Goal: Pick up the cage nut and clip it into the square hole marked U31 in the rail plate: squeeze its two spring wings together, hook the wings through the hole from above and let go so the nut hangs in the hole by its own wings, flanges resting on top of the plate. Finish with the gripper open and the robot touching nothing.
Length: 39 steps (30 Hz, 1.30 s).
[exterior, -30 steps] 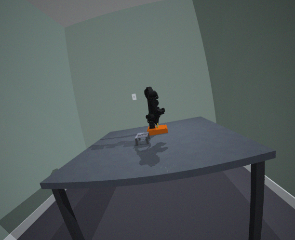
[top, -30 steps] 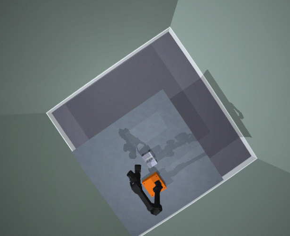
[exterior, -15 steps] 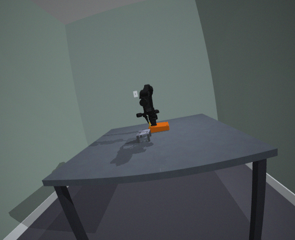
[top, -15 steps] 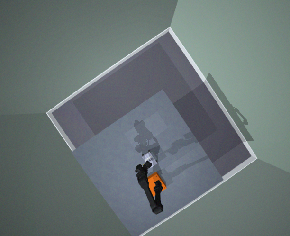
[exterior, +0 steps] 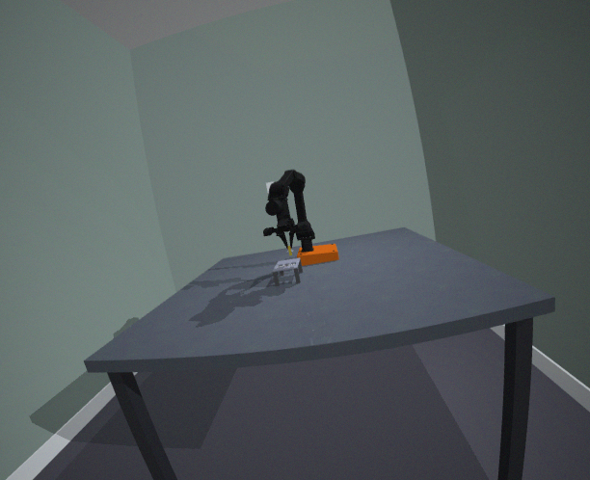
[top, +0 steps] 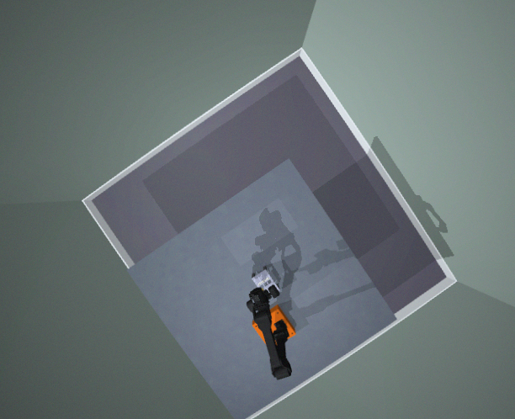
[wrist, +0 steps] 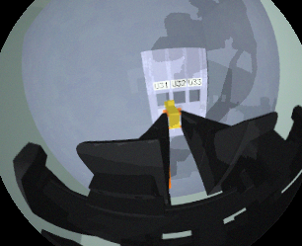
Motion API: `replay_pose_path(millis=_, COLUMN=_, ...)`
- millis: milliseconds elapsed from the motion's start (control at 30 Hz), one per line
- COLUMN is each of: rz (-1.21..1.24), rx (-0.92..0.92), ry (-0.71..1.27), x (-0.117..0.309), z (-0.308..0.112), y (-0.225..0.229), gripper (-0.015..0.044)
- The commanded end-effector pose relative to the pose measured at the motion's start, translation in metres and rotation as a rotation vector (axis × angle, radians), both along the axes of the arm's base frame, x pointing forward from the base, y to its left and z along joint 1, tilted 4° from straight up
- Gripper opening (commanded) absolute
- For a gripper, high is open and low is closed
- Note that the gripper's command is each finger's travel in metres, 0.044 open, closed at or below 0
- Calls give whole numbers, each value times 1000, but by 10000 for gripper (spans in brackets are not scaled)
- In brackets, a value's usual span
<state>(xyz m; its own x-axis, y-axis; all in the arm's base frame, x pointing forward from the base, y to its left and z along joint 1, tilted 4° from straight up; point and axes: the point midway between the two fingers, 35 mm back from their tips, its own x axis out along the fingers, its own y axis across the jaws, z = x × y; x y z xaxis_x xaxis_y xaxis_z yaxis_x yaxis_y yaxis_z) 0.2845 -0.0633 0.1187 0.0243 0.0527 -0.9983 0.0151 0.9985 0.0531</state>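
Within green walls stands a grey table (top: pixel 188 297) (exterior: pixel 348 298) (wrist: pixel 86 82).

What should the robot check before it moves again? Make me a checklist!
1. Gripper shut on the yellow cage nut: ok.
2. Rail plate standing up on its legs on the table: ok.
3. U31 label readable, so it picks the right hole: ok, it's the left one in the wrist view.
4. U31 hole has no nut in it: ok.
5. Nut already hanging in the U31 hole: not ok, it's between the fingers.
6. Both spring wings squeezed together enough: cannot tell, they're too small to see.
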Motion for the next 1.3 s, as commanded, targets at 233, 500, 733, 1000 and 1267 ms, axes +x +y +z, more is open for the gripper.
replay_pose_path(millis=233, rz=-6, rx=3, ry=8, x=1, z=-13, y=4, gripper=36)
replay_pose_path(millis=500, rz=-6, rx=3, ry=12, x=1, z=-21, y=7, gripper=36)
replay_pose_path(millis=733, rz=-5, rx=3, ry=12, x=1, z=-28, y=7, gripper=36)
replay_pose_path(millis=1000, rz=-5, rx=3, ry=12, x=1, z=-41, y=8, gripper=36)
replay_pose_path(millis=1267, rz=-5, rx=3, ry=12, x=1, z=-46, y=8, gripper=36)
